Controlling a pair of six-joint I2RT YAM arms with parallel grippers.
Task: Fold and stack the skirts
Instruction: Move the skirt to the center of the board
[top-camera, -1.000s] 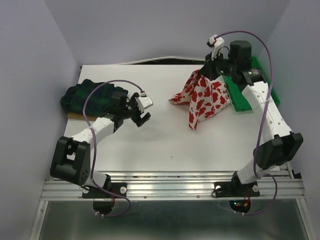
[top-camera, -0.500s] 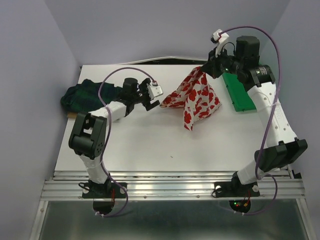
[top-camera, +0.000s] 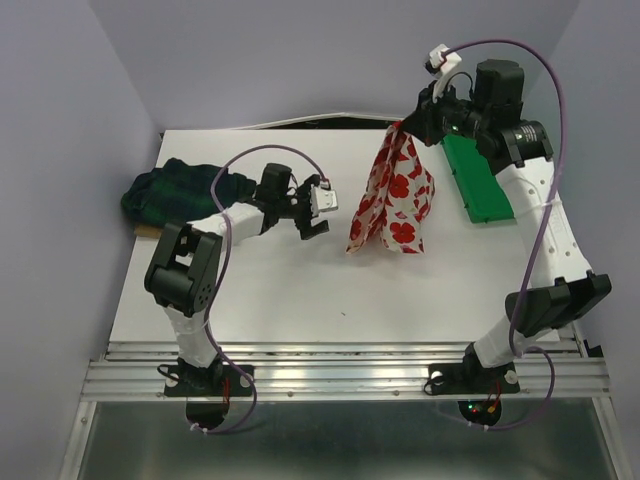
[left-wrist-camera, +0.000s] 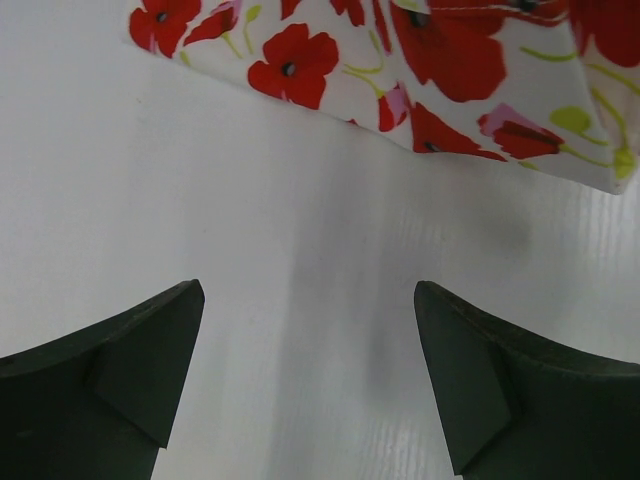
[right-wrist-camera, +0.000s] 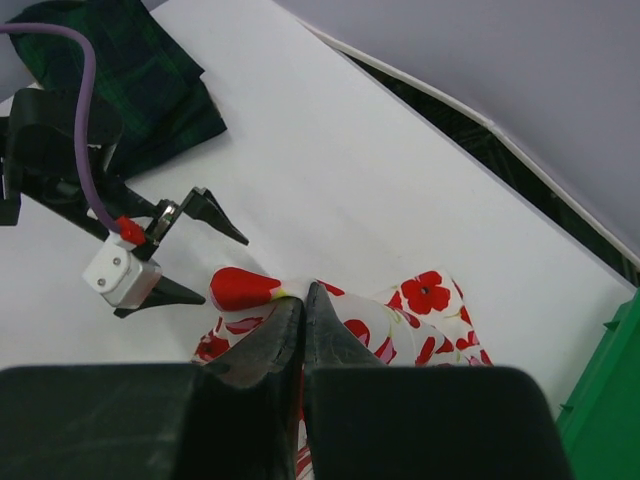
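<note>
At the far left of the white table (top-camera: 300, 290), the plaid skirt (top-camera: 165, 190) is seen lying in a rumpled heap, touched by neither arm. To its right, the left gripper (top-camera: 318, 212) is held low over bare tabletop with its jaws spread wide and nothing between them. It is pointed toward the floral skirt (top-camera: 395, 200), whose lower edge is seen just beyond the fingertips in the left wrist view. This skirt is hung in a narrow, draped bunch right of the table's middle, well apart from the plaid one. Whether its hem rests on the surface cannot be told. Its top is pinched in the right gripper (top-camera: 405, 130), whose jaws are pressed together on a fold of the cloth above the far part of the table. Further right, the green tray (top-camera: 480, 180) is partly covered by the right arm.
</note>
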